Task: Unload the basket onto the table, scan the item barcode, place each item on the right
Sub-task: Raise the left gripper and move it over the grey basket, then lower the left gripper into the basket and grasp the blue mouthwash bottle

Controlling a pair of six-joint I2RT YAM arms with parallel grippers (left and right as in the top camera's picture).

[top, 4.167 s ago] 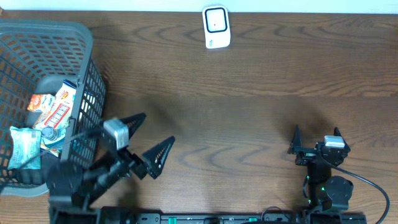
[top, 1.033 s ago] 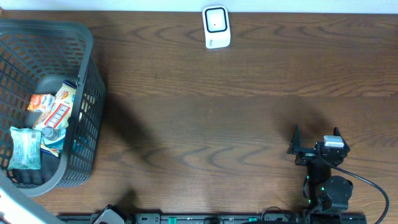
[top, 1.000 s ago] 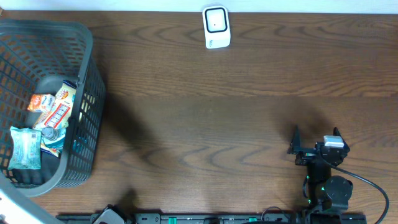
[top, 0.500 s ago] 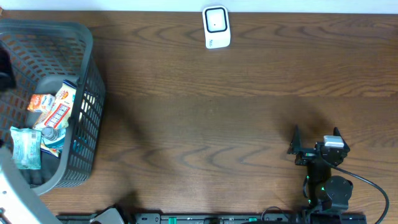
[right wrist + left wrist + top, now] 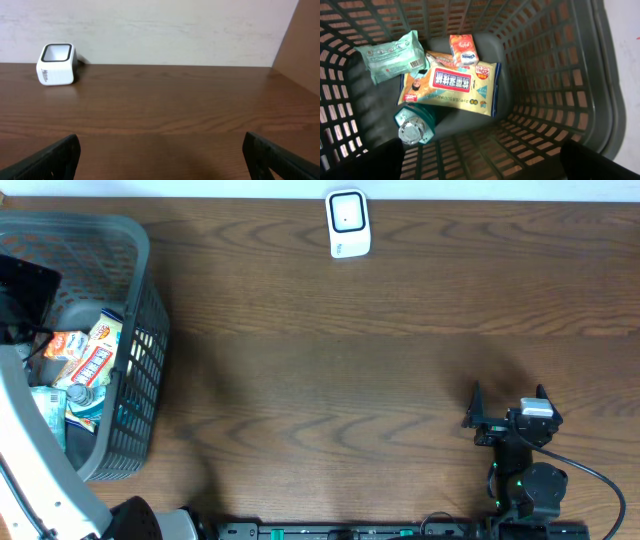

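Left arm (image 5: 40,470) reaches over the basket (image 5: 140,330) at the left end of the bench (image 5: 350,360). Its wrist cam looks straight down into the basket.

Left jaws: spread wide, only the two tips show in the bottom corners of the wrist view. Nothing between them, nothing held. They hang above the contents, no contact visible.

All the items are in the basket, piled on its floor:
- green wipes pack (image 5: 390,60): upper left in the wrist view, lying flat. A barcode-like patch shows at its right end.
- small orange carton (image 5: 463,50): top centre, resting against the upper edge of the yellow pack.
- yellow snack pack (image 5: 455,87): middle of the pile, flat, printed face up.
- teal bottle (image 5: 414,127): at the yellow pack's lower left corner and touching it, clear cap facing the camera.

I can't tell which of these is the one to scan.

Scanner (image 5: 348,223): white, sits at the far edge of the bench near the middle, well apart from the basket and both arms. In the right wrist view it is upper left against the pale wall (image 5: 175,30), dark window on top.

Right arm (image 5: 525,470): at the near edge on the right side of the bench, pointing toward the far wall.

Right jaws: fully spread and empty, with only bare bench between the tips. They touch nothing.
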